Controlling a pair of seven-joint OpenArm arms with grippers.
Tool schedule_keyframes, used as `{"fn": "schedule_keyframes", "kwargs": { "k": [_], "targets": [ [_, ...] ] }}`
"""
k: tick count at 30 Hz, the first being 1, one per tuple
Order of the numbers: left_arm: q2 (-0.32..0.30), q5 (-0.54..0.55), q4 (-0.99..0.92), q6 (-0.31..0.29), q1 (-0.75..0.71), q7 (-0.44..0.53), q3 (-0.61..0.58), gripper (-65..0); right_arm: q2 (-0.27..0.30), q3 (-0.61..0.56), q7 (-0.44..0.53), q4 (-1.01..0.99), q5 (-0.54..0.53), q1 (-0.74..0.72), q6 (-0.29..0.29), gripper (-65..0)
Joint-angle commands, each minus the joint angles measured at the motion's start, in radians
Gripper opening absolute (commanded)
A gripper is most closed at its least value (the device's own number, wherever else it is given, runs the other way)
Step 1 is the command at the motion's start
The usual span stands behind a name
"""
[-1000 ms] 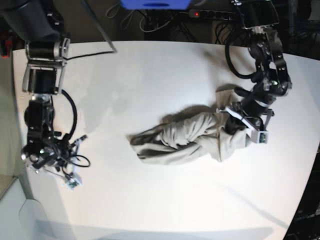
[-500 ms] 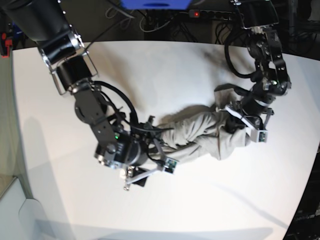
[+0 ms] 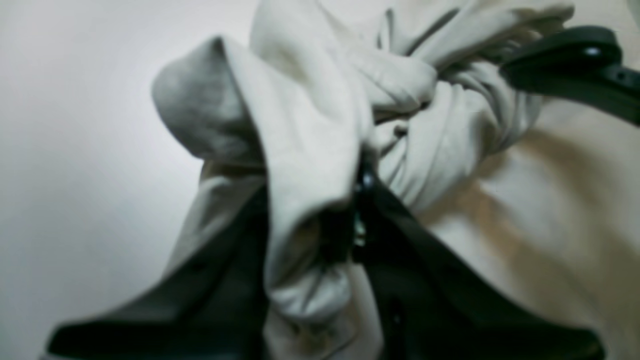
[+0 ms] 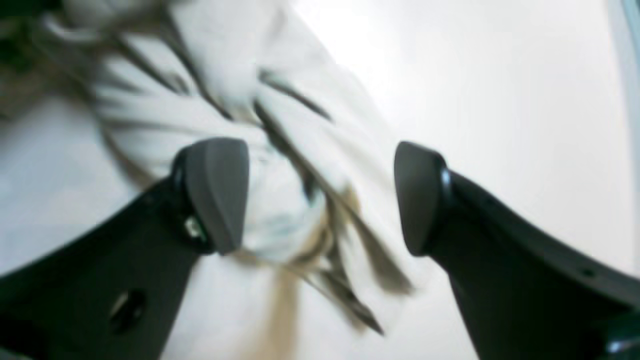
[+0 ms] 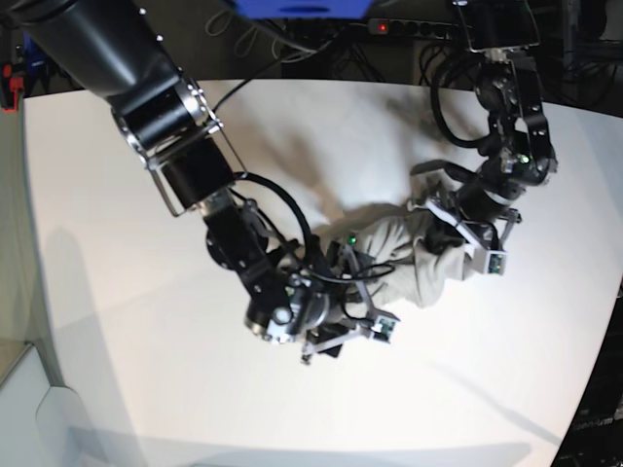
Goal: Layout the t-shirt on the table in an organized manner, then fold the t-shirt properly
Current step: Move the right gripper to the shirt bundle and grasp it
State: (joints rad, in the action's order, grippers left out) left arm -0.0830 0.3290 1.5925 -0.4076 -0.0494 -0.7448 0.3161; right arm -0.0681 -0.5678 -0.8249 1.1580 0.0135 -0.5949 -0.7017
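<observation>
My left pincer [image 3: 350,200] pinches the bunched t-shirt [image 5: 414,258] (long axis left-right); my right pincer [image 4: 320,195] gapes wide, empty, over its left end.

Beyond far edge I see black power strip [image 5: 414,27] at 12 o'clock, red light lit. Blue object [image 5: 302,7] just left of it. Tangled dark cables [image 5: 292,44] below. Red item [image 5: 10,88] at 10 o'clock.

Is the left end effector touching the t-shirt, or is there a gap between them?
Touching. In the left wrist view the left end effector is shut on a bunched fold of the t-shirt, with cloth pinched between its dark fingers.
</observation>
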Motion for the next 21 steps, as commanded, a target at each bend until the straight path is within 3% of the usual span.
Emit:
{"fn": "schedule_keyframes", "kwargs": {
  "k": [1,10,21],
  "targets": [
    [-0.005,0.015,0.019,-0.004,0.013,0.021,0.001,-64.5,-0.012,0.004,0.032,-0.006,-0.005,-0.033,0.004,-22.5],
    [-0.028,0.015,0.019,-0.004,0.012,0.021,0.001,-64.5,-0.028,0.004,0.204,-0.223,-0.005,-0.095,0.004,-22.5],
    [-0.05,0.015,-0.01,-0.004,0.012,0.024,0.001,-64.5,-0.011,0.004,0.275,-0.316,-0.005,-0.155,0.004,-22.6]
  ]
}}
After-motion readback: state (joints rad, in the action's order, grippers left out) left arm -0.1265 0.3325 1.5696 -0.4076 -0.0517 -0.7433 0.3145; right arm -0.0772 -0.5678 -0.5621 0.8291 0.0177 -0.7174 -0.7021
